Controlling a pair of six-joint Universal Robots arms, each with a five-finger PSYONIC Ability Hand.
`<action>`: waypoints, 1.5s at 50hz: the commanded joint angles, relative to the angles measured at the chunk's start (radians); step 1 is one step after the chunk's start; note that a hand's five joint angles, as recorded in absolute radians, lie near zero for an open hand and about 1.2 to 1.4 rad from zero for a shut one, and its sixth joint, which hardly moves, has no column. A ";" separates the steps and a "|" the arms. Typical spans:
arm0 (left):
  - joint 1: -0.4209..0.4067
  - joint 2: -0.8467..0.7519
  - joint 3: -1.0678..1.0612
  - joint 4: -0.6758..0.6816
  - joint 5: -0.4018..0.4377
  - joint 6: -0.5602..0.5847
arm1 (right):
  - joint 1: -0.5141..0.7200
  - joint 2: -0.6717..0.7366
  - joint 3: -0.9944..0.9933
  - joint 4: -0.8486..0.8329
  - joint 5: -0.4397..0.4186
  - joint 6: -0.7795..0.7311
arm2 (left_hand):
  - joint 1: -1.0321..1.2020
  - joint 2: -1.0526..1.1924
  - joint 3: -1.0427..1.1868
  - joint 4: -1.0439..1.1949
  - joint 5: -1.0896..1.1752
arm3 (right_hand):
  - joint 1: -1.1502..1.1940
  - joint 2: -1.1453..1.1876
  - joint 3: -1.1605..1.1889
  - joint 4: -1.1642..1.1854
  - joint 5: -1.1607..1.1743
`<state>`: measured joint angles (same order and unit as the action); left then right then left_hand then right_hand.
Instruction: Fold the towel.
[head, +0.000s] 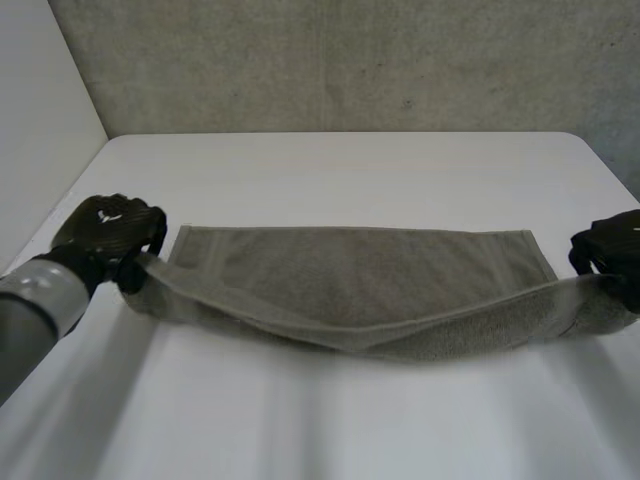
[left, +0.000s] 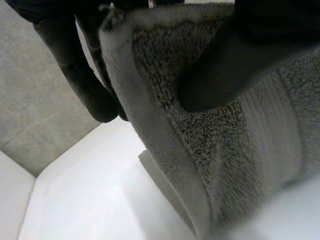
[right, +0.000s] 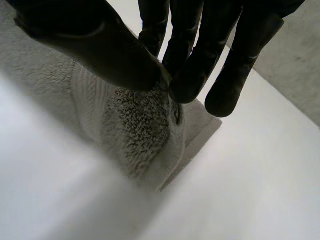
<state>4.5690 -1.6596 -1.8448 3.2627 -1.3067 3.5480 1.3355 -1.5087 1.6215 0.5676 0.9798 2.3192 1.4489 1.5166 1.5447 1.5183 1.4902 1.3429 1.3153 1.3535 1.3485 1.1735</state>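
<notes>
The white counter (head: 330, 170) carries a grey towel (head: 360, 270); its far edge lies flat and its near edge is lifted and sagging. The left robot hand (head: 110, 228) pinches the near left corner, and the right robot hand (head: 612, 250) pinches the near right corner.

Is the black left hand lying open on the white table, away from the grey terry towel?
No, the left hand pinches a corner of the towel between thumb and fingers.
</notes>
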 joint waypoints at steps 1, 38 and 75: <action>-0.047 -0.297 0.227 0.037 -0.012 -0.009 | 0.120 0.296 -0.231 -0.078 0.137 0.129 | -0.053 -0.120 -0.148 -0.122 -0.268 | 0.053 0.081 0.043 0.048 0.048; -0.147 -0.712 0.694 0.037 -0.236 -0.008 | 0.326 0.679 -0.474 -0.644 0.361 0.341 | -1.268 -1.335 -1.364 -1.337 -1.483 | -1.168 -1.141 -1.179 -1.174 -1.174; -0.156 -0.158 -0.033 0.347 -0.167 -0.172 | 0.212 0.329 0.184 -0.767 0.261 0.318 | -1.253 -1.321 -1.349 -1.322 -1.469 | -0.953 -0.925 -0.963 -0.958 -0.958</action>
<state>4.4161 -1.8151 -1.8715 3.6119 -1.4725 3.3965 1.5801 -1.2537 1.7849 -0.0948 1.2543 2.6398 0.2722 0.2645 0.2522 0.2684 0.2279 0.3592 0.3326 0.3428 0.3532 0.2059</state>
